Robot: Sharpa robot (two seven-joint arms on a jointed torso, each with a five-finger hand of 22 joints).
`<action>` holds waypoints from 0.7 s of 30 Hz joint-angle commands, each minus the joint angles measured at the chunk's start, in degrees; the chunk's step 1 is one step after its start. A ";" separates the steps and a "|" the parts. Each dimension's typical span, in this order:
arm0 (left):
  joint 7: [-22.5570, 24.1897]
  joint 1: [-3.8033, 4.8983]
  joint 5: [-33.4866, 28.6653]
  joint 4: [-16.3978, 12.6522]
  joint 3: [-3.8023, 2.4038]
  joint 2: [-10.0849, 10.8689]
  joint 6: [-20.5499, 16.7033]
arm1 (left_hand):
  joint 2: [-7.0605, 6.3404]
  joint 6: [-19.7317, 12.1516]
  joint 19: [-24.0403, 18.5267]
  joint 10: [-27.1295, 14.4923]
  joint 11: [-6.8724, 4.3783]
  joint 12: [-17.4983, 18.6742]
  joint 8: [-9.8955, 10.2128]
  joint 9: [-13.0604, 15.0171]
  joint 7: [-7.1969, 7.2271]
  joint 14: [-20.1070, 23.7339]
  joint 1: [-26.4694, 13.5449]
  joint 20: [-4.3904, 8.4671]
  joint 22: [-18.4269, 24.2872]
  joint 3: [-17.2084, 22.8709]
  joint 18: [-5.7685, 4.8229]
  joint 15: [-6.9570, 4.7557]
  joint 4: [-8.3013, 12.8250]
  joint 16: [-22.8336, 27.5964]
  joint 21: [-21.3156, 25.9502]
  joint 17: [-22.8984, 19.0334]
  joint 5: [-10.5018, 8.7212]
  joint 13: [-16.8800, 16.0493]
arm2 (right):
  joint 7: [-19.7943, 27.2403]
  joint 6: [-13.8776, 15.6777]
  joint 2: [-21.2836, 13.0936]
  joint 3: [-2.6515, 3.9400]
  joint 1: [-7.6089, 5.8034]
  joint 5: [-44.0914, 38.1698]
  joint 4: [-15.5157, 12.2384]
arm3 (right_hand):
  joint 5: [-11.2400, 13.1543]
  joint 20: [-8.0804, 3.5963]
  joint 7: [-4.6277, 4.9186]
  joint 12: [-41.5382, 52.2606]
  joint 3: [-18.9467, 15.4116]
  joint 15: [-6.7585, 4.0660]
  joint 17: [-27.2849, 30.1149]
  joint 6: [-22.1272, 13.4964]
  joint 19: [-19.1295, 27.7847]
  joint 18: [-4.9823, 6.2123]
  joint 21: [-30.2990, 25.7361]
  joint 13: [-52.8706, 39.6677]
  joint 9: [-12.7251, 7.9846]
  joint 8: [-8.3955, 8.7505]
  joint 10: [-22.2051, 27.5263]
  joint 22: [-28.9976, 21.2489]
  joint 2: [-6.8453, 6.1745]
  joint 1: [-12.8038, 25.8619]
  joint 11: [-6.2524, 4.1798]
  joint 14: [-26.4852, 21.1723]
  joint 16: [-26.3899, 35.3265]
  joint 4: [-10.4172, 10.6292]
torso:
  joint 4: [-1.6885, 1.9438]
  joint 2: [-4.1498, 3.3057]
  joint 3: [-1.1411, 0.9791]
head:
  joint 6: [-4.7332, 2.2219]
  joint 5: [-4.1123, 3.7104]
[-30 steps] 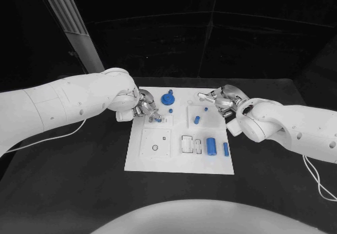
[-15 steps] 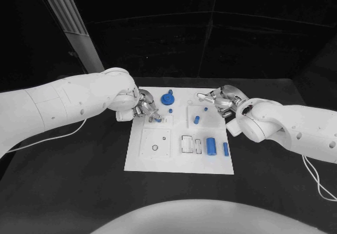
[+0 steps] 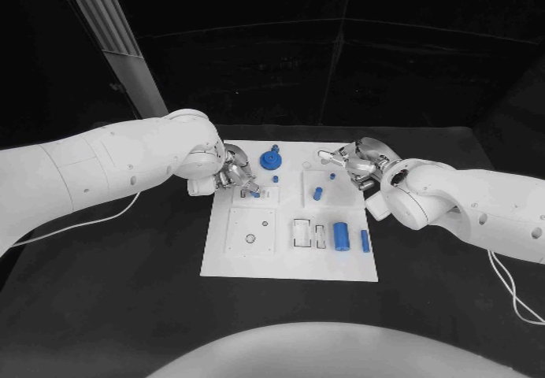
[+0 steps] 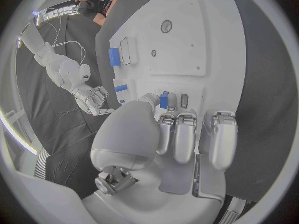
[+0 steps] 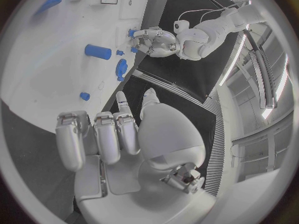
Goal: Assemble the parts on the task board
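No legible text, label, brand, number or sign is found in any view. The task board (image 3: pixel 290 260) carries outlines and recesses only, without lettering. The blue parts, both arms and both hands bear no readable marking. The tabletop (image 3: pixel 113 299) shows no print or sticker.

— What carries it all?
— A black desk (image 3: pixel 125 307), matte, running to the left, right and bottom edges of the head view.
— Anything lying on it?
— A thin white cable (image 3: pixel 79 223) curves across the desk's left side, and another white cable (image 3: pixel 513 290) loops near the right edge.
— And behind?
— A pale ribbed column (image 3: pixel 123 53) leans up from beyond the desk's far left corner — dark room around it.
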State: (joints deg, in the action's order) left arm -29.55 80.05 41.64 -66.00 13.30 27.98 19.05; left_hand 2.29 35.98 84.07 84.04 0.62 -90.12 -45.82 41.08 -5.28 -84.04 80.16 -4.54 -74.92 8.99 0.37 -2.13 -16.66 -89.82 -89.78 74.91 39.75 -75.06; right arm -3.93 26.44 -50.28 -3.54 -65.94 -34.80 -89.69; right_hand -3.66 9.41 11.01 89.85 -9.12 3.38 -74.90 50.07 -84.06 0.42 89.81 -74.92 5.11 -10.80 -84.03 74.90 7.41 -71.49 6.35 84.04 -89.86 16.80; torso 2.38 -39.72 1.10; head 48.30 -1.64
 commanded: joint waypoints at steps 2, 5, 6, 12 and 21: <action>-0.86 -0.13 0.34 0.24 0.09 -0.10 0.65 | -0.06 0.58 5.93 5.96 0.17 0.12 -0.22 3.13 1.00 -5.96 0.40 0.29 -15.08 1.71 -0.37 -0.28 1.45 -0.18 -0.22 15.09 -0.15 -14.94 | 0.19 -0.45 0.05 0.02 -0.07 0.30 -0.17 | -0.21 0.33 -0.14 0.15 -0.33 0.04 -15.10 -0.37 -5.94 -0.42 0.19 -15.08 0.09 -0.28 -5.97 15.10 0.41 -0.30 0.41 5.96 -0.14 -0.09 | -0.01 0.01 -0.01 | 0.03 -0.04; -0.98 -0.20 0.34 0.28 0.09 -0.18 0.99 | -0.06 0.57 5.93 5.96 0.17 0.12 -0.22 3.14 1.00 -5.96 0.41 0.28 -15.08 1.72 -0.37 -0.28 1.45 -0.18 -0.22 15.09 -0.16 -14.94 | 0.26 -0.47 0.04 0.02 -0.07 0.33 -0.29 | -0.21 0.33 -0.14 0.15 -0.33 0.04 -15.10 -0.37 -5.94 -0.42 0.19 -15.08 0.09 -0.28 -5.97 15.10 0.41 -0.30 0.41 5.96 -0.14 -0.09 | 0.03 -0.01 -0.02 | 0.08 -0.05; -1.00 -0.22 0.34 0.28 0.09 -0.17 1.02 | -0.06 0.57 5.93 5.96 0.17 0.12 -0.22 3.14 1.00 -5.96 0.41 0.28 -15.08 1.73 -0.37 -0.28 1.45 -0.18 -0.22 15.09 -0.17 -14.94 | 0.26 -0.48 0.04 0.02 -0.07 0.33 -0.33 | -0.21 0.33 -0.14 0.15 -0.33 0.04 -15.10 -0.37 -5.94 -0.42 0.19 -15.08 0.09 -0.28 -5.97 15.10 0.41 -0.30 0.41 5.96 -0.14 -0.09 | 0.03 -0.01 -0.02 | 0.08 -0.04; -1.07 -0.29 0.34 0.54 0.09 -0.09 1.08 | -0.08 0.56 5.93 5.96 0.18 0.12 -0.21 3.17 1.00 -5.96 0.40 0.28 -15.08 1.75 -0.37 -0.28 1.45 -0.18 -0.22 15.09 -0.21 -14.94 | 0.28 -0.54 0.03 0.02 -0.07 0.36 -0.49 | -0.21 0.33 -0.14 0.15 -0.33 0.04 -15.10 -0.37 -5.94 -0.42 0.19 -15.08 0.09 -0.28 -5.97 15.10 0.41 -0.30 0.41 5.96 -0.14 -0.09 | 0.07 0.03 -0.03 | 0.08 -0.09; -1.27 -0.36 0.34 0.94 0.09 -0.50 1.73 | -0.13 0.54 5.93 5.96 0.20 0.12 -0.21 3.20 0.99 -5.96 0.38 0.27 -15.08 1.78 -0.37 -0.28 1.43 -0.18 -0.22 15.09 -0.30 -14.94 | 0.31 -0.66 0.05 0.02 -0.07 0.41 -0.57 | -0.21 0.33 -0.14 0.15 -0.33 0.04 -15.10 -0.37 -5.94 -0.42 0.19 -15.08 0.09 -0.28 -5.97 15.10 0.41 -0.30 0.41 5.96 -0.14 -0.09 | -0.03 -0.02 -0.01 | 0.06 0.02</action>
State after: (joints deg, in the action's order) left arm -29.56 79.96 41.52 -65.23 13.20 27.57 19.74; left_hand 2.14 35.87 84.07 84.04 0.62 -90.12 -45.72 41.44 -5.13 -84.04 80.00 -4.54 -74.92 9.03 0.38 -2.13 -16.62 -89.83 -89.78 74.91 39.70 -75.06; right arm -3.94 26.25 -50.26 -3.54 -65.94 -34.55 -90.09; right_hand -3.66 9.41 11.01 89.85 -9.12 3.38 -74.90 50.08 -84.06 0.43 89.81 -74.92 5.11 -10.81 -84.04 74.91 7.40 -71.49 6.35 84.04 -89.86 16.80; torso 2.39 -39.70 1.07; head 48.37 -1.65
